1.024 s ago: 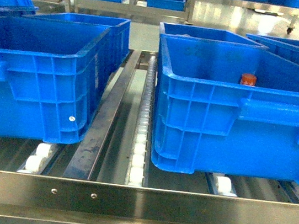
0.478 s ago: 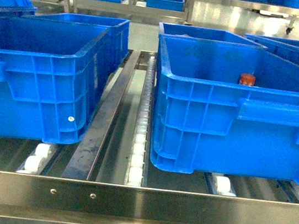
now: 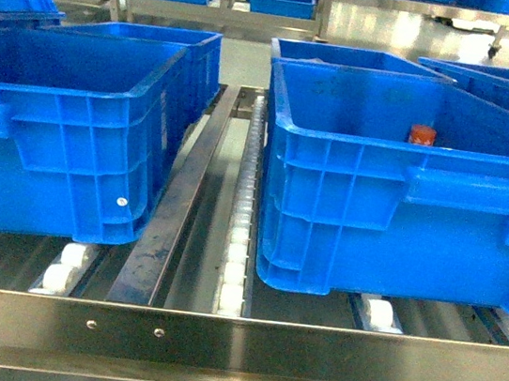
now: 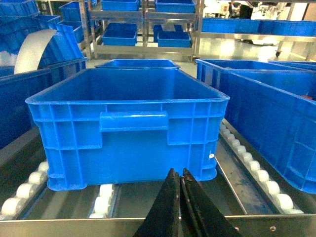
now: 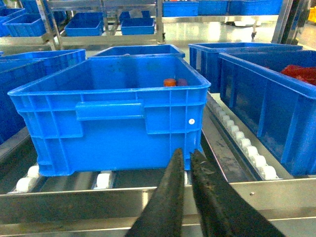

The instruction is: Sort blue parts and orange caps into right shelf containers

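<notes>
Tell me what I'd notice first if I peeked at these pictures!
Big blue crates, most likely: the left crate and the right crate sit side by side on a metal roller rack. Next, a small orange cap pops out, deep inside the right crate near its back wall. Low in each wrist view, a black gripper points at a crate: the left gripper and the right gripper.

The stainless roller shelf (image 3: 233, 344) carried the crates on white rollers (image 3: 240, 245), with a steel rail (image 3: 181, 209) running from its front edge toward the back. A left crate (image 3: 63, 135) sat left of the rail, near the front edge; a right crate (image 3: 405, 197) sat right of it. Behind each, a further blue crate (image 3: 358, 59) rested on the same rollers. At the right edge another crate (image 5: 276, 98) stood alongside.
</notes>
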{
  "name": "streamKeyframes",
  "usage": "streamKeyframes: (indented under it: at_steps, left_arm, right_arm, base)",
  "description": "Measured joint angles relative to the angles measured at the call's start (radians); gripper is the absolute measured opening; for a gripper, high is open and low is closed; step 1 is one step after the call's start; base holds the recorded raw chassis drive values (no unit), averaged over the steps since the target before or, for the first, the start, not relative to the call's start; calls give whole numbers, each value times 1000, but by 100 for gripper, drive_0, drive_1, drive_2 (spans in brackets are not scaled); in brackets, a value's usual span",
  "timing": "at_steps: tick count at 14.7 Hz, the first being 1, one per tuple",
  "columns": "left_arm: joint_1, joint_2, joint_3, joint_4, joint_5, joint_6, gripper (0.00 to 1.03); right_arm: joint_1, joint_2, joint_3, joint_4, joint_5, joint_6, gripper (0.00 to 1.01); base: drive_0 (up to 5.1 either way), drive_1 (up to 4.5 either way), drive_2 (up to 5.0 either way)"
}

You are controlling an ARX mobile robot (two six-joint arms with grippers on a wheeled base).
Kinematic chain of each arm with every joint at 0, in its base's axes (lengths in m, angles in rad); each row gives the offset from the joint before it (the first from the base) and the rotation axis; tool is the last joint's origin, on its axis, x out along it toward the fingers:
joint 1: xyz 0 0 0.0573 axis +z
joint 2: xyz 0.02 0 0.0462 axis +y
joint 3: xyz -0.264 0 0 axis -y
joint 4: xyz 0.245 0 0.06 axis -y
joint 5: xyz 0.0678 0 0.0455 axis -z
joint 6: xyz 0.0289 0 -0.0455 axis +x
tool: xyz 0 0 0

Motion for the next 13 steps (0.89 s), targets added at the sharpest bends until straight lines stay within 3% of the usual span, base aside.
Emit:
streamKeyframes:
  at_steps: [7, 8, 13]
  left_arm:
    - [0, 0, 0, 0, 0, -2, 91]
    - [0, 0, 0, 0, 0, -1, 100]
    - [0, 0, 0, 0, 0, -2, 98]
  right_arm:
    - [0, 0, 0, 0, 0, 0, 95]
    - [0, 0, 0, 0, 0, 3, 99]
    - [0, 0, 0, 0, 0, 3, 98]
  base:
    - [0, 0, 0]
    - [0, 0, 0]
    - [0, 0, 0]
